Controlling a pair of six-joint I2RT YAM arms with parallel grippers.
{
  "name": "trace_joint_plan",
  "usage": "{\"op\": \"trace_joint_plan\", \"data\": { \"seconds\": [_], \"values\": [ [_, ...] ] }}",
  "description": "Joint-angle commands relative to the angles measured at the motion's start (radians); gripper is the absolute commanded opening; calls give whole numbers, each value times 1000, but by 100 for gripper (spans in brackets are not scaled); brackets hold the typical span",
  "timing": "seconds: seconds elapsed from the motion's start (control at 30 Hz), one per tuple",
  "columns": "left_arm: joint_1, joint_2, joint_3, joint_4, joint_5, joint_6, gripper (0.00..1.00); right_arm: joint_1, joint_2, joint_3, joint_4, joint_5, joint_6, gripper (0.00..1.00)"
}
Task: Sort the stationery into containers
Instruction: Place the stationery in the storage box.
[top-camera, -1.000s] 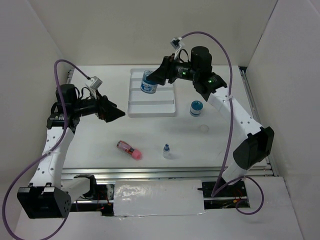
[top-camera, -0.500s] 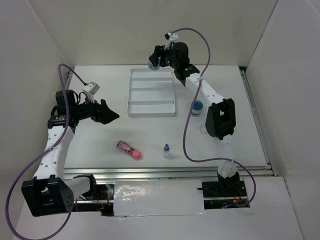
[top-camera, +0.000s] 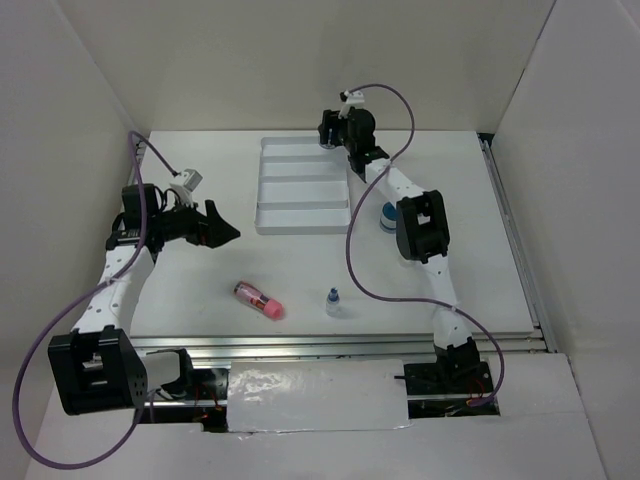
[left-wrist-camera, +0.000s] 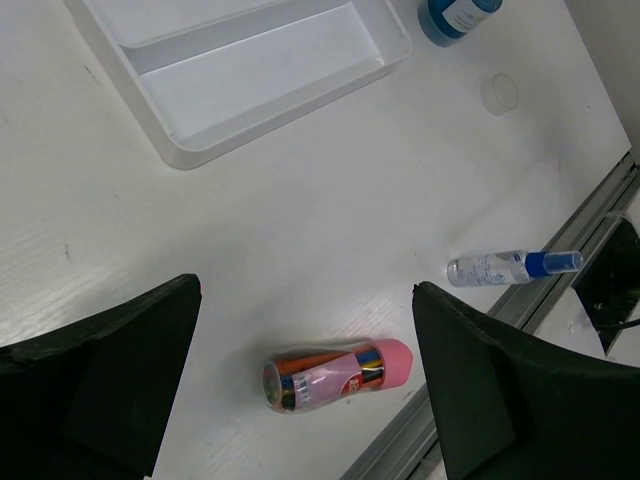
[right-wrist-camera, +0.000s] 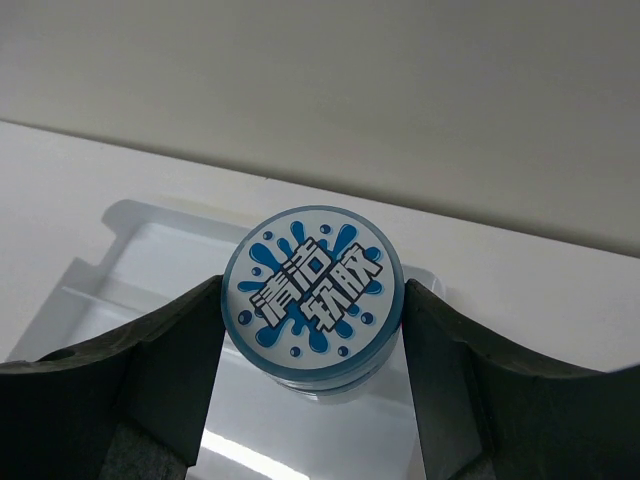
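Right claw (top-camera: 327, 131) carried blue pot (right-wrist-camera: 313, 290) toward white rear wall (top-camera: 300, 60).

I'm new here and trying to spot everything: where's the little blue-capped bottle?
In the overhead view the little bottle sits near the front edge of the table, just right of the pink tube and well in front of the white tray.

The blue pot (right-wrist-camera: 313, 293), over the tray (right-wrist-camera: 150, 262), is showing white characters "清洁软胶" on its lid, amid blue splashes.
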Motion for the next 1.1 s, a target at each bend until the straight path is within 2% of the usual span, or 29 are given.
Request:
{"op": "trace_joint_plan", "data": {
  "seconds": [0.0,0.17,0.33,0.57,0.9,1.07],
  "values": [
    [6,21,-2,74,4,-16,99,-24,32,129,196,-2,12,9],
    [6,59,-5,90,-4,-30,99,-34,72,66,373,-7,3,9],
    [6,95,-7,94,-8,-31,99,-44,131,136,324,-54,52,9],
    [7,130,-19,116,-5,-31,99,-41,138,144,318,-93,24,9],
    [9,182,10,91,-13,-28,99,-28,147,181,261,-84,-13,19],
    [7,187,15,85,-8,-20,99,-35,154,195,242,-84,0,21]
  ]
}}
